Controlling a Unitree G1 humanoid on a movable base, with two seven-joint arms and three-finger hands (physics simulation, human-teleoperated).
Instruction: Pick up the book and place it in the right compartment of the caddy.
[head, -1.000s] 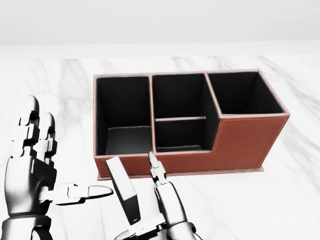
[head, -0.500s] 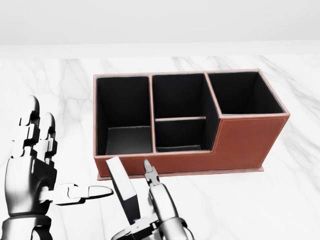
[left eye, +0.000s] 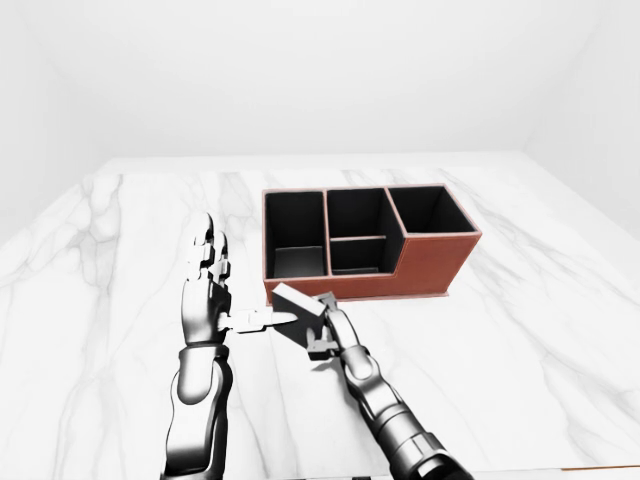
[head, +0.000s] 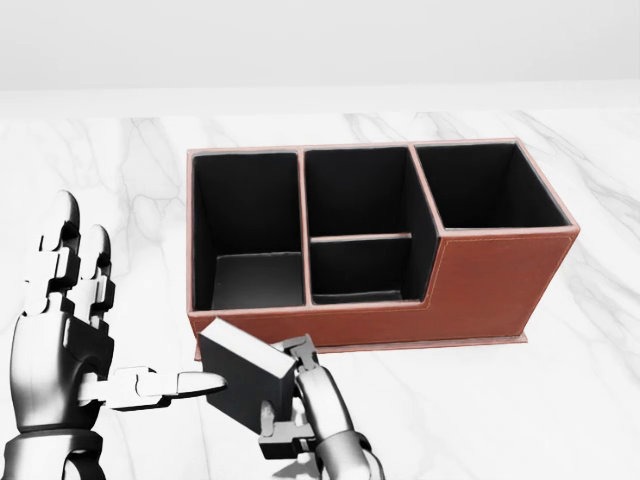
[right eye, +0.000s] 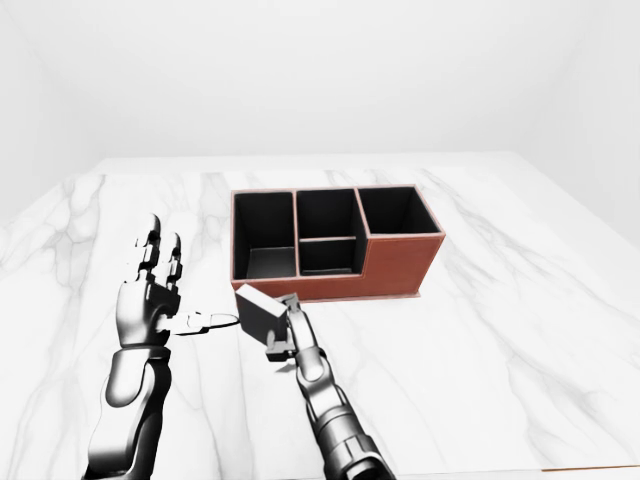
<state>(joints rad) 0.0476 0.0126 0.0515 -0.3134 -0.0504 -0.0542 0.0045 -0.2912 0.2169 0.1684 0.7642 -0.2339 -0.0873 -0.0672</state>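
**Book turned in the right hand's grip**

Since half a second ago the book (head: 245, 374) has swung round, its narrow pale edge up and its dark side turned toward the bottom of the head view; the right hand's finger that pointed up beside it has curled in.

At the left of the head view the left hand (head: 70, 330) is held upright with its fingers (head: 62, 240) spread and straight, holding nothing; its thumb reaches rightward and its tip sits at the book's left edge, though whether it touches cannot be told.

Next comes the book, clear of the caddy and just below its near wall, above the marble table (head: 560, 400). The right hand (head: 300, 400) has its fingers closed round the book's right end.

Above stands the brown caddy (head: 500, 285), its dark compartments open upward. The right compartment (head: 485, 185), with the tallest walls, holds nothing.
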